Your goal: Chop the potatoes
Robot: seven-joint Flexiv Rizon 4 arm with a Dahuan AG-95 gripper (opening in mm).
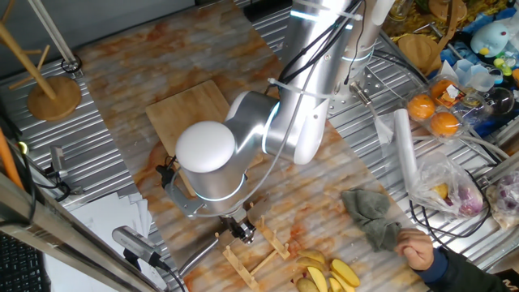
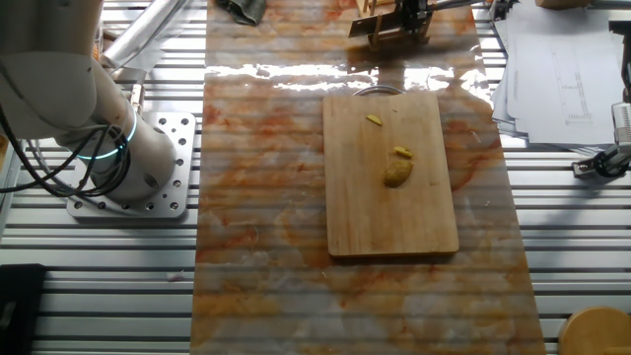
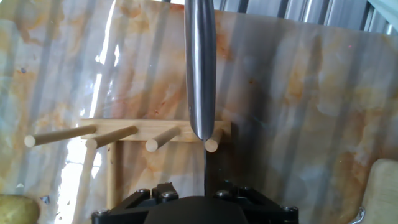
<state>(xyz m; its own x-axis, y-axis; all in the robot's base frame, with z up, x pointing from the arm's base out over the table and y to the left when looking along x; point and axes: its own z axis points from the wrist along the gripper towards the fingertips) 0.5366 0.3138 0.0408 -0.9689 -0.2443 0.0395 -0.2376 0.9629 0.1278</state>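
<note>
So the surface (image 2: 266,197) is a marbled orange-and-white mat laid over ribbed metal, with clutter round the edges. Going left to right in the other fixed view: the arm's base sits bolted down on the left, then the bamboo cutting board (image 2: 391,177) lies flat in the middle of the mat. Some of the potatoes (image 2: 397,173) are on that board, a small yellow lump near its centre with one thin slice just above it and another slice further up toward the board's far end. All of them sit apart from the claw.

The claw (image 1: 243,230) is off at the far end of the mat, over a little wooden rack (image 3: 149,132) with pegs. In the hand view a shiny metal knife handle (image 3: 200,68) runs straight away from the camera, its rounded end right by one peg. The fingers themselves are cut off at the bottom of the frame, so honestly I can't tell if the claw is clamped on the handle or parted around it.

A grey rag (image 1: 371,212) lies off to the right.
</note>
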